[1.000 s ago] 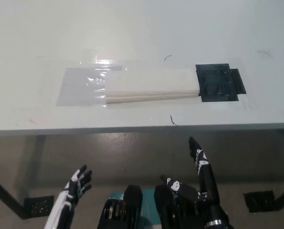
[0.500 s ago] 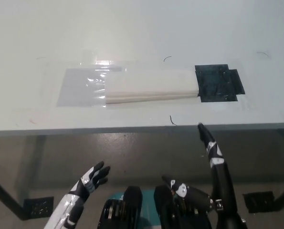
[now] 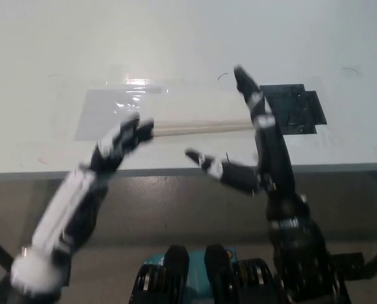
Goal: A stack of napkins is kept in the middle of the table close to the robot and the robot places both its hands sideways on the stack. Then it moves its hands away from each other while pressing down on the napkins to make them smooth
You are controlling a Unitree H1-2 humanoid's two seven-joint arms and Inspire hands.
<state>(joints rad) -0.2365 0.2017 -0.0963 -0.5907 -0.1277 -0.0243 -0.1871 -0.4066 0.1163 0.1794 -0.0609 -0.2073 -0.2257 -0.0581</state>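
A white napkin stack (image 3: 198, 113) lies flat near the table's front edge, partly inside a clear plastic wrapper (image 3: 109, 114). My white left hand (image 3: 120, 144) is raised over the stack's left end, open with fingers spread, and blurred by motion. My black right hand (image 3: 256, 126) stands edge-on over the stack's right end, open with fingers straight and the thumb (image 3: 207, 163) jutting left. Neither hand touches the napkins.
A black square patch (image 3: 294, 109) lies on the table just right of the stack. The pale table (image 3: 188, 38) stretches far behind; its front edge (image 3: 175, 171) runs across below the stack, with floor beneath.
Both hands rose from below the table edge up over the napkin stack, the left to its left end, the right to its right end. The stack has not moved.
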